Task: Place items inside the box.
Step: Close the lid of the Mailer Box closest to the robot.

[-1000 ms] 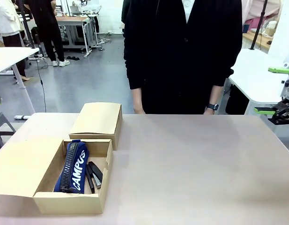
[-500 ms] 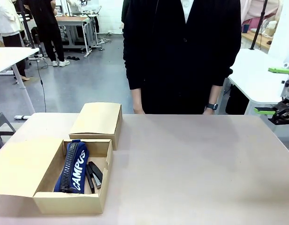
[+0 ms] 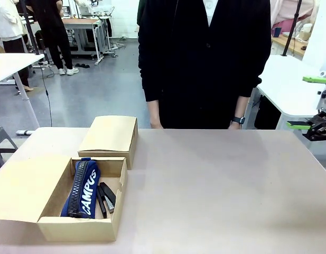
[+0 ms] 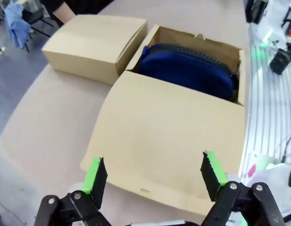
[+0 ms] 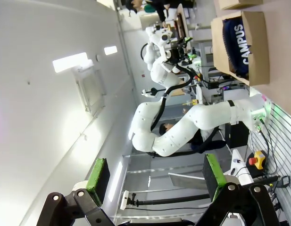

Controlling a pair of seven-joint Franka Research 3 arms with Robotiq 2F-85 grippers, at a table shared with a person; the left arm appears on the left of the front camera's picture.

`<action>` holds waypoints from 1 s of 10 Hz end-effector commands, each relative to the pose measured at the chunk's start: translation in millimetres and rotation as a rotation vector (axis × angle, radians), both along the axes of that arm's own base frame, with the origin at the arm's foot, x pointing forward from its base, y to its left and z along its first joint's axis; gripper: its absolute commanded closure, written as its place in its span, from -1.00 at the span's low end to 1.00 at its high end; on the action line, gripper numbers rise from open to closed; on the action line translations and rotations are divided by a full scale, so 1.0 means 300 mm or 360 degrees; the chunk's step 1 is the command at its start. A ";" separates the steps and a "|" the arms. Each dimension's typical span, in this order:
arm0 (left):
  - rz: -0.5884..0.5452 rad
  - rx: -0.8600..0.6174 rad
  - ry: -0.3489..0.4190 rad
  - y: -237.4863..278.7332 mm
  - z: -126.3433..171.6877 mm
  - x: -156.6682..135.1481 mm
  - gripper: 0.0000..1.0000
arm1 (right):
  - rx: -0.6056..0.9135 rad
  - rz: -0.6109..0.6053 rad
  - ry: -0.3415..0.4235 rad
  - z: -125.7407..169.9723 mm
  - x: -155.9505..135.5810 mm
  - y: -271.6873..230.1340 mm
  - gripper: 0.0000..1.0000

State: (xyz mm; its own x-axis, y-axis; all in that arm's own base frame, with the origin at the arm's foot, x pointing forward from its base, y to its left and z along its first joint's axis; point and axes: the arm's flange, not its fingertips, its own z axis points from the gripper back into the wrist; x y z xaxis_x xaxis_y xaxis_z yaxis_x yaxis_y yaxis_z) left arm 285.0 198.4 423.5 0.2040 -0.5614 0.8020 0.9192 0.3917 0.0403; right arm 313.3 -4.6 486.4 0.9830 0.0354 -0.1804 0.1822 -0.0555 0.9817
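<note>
The right gripper (image 3: 317, 103) is seen at the right edge of the front view, off the side of the table (image 3: 221, 185), with its green-padded fingers spread wide and nothing between them. In its own wrist view the right gripper (image 5: 154, 175) is likewise parted and empty, turned toward a wall and ceiling.

The left gripper (image 4: 154, 175) is shown in its wrist view with its two fingers set well apart, gripping nothing and touching nothing. It is held above the near edge of the flap lid (image 4: 169, 136) of the box (image 4: 192, 40).

The box (image 3: 81, 225) is placed at the near left corner of the table, its lid folded out flat to the left. One navy blue pouch (image 3: 82, 188) marked CAMPUS is laid lengthwise inside it. Beside the pouch, toward the box's right wall, one black stapler is laid.

One smaller closed carton (image 3: 110, 135) is set just behind the box. Two cartons are counted in all.

One person (image 3: 205, 58) in dark clothing is stood at the far edge of the table, arms down.
</note>
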 end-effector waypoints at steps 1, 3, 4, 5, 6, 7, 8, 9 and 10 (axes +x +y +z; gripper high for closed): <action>0.0024 -0.0071 0.0112 -0.031 0.021 0.003 -1.00 | 0.0038 -0.0006 0.0030 0.021 -0.003 0.002 -1.00; 0.0024 -0.0071 0.0112 -0.031 0.021 0.003 -1.00 | 0.0038 -0.0006 0.0030 0.021 -0.003 0.002 -1.00; 0.0010 -0.0047 0.0092 -0.028 0.003 0.006 -1.00 | 0.0038 -0.0006 0.0030 0.021 -0.003 0.002 -1.00; -0.0136 -0.0026 0.0001 0.003 -0.050 0.037 -1.00 | 0.0038 -0.0006 0.0030 0.021 -0.003 0.002 -1.00; -0.0148 0.0007 -0.0072 0.060 -0.123 0.073 -1.00 | 0.0038 -0.0006 0.0030 0.021 -0.003 0.002 -1.00; -0.0165 -0.0020 -0.0060 0.079 -0.139 0.081 -1.00 | 0.0038 -0.0006 0.0030 0.021 -0.003 0.002 -1.00; -0.0173 -0.0016 -0.0057 0.116 -0.154 0.092 -1.00 | 0.0038 -0.0006 0.0030 0.021 -0.003 0.002 -1.00; -0.0203 0.0026 -0.0054 0.149 -0.167 0.105 -1.00 | 0.0038 -0.0006 0.0030 0.021 -0.003 0.002 -1.00; -0.0248 0.0092 -0.0028 0.185 -0.186 0.116 -1.00 | 0.0038 -0.0006 0.0030 0.021 -0.003 0.002 -1.00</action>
State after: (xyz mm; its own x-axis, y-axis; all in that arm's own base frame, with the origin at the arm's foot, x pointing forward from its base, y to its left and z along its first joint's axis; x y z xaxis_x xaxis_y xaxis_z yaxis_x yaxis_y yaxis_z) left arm 312.3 238.5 367.2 0.1268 -0.6164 0.7771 0.9590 0.2763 0.0627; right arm 313.2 -4.8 486.3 0.9828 0.0360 -0.1810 0.1828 -0.0563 0.9815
